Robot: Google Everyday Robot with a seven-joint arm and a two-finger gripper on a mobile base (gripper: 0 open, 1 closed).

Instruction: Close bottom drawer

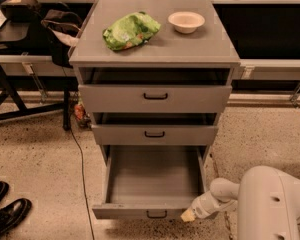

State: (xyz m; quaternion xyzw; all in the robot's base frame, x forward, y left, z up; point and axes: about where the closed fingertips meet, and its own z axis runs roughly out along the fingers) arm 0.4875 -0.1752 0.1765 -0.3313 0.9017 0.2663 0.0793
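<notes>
Cabinet [155,49], grey, three drawers: bottom drawer [152,181] at its foot, pulled far out toward the camera, grey tray showing; upper two drawers [155,115] slightly ajar. Gripper [188,215]: low at the cabinet's front right, tip by the right end of the bottom drawer's front panel; how wide it stands cannot be told. Cabinet top: green bag [131,30] left, bowl [186,21] right.

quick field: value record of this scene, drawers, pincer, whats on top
bottom drawer: pulled far out, tray empty
middle drawer: slightly out
top drawer: slightly out
pincer: low, at the right end of the bottom drawer's front; contact unclear
cabinet top: green bag left, pale bowl right
floor: black shoes at far left
</notes>
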